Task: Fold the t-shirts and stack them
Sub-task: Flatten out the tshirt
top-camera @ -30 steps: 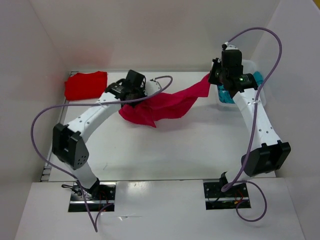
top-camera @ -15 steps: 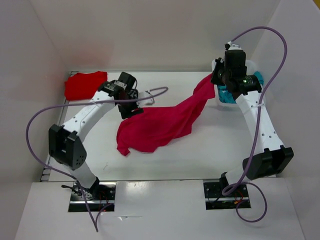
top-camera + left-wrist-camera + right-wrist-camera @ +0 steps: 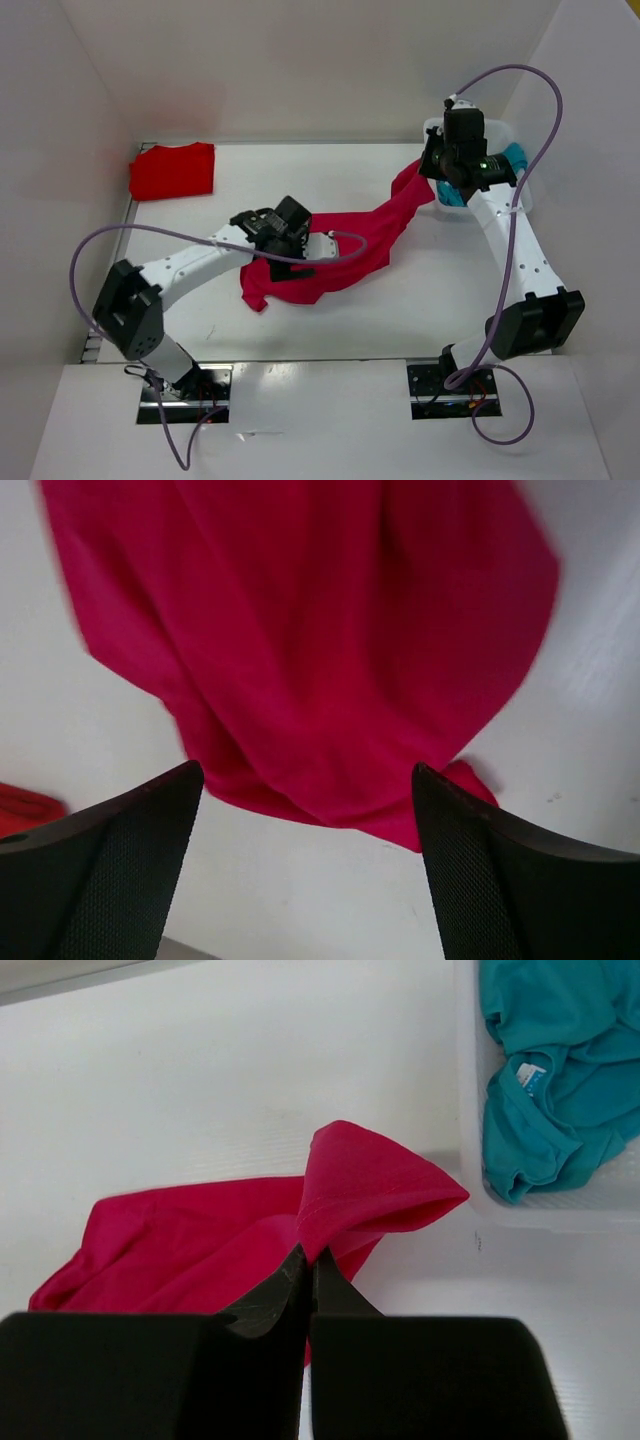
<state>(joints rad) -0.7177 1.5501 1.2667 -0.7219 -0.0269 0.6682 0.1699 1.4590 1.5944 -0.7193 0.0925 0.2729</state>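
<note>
Crimson-pink shirt lies crumpled, unfolded, across mid-table, one end raised toward the far right.

Right gripper: jaws closed tight, pinching a fold of the pink shirt's edge. The cloth stands up in a peak above the fingertips and trails down-left onto the table. In the top view this gripper sits just beside the white basket.

Left gripper: jaws wide apart, nothing between them. It hangs over the near-left end of the pink shirt; whether it touches the cloth cannot be told.

Teal shirt is bunched inside the basket. Red shirt lies folded at the far left corner, well apart from both grippers.
</note>
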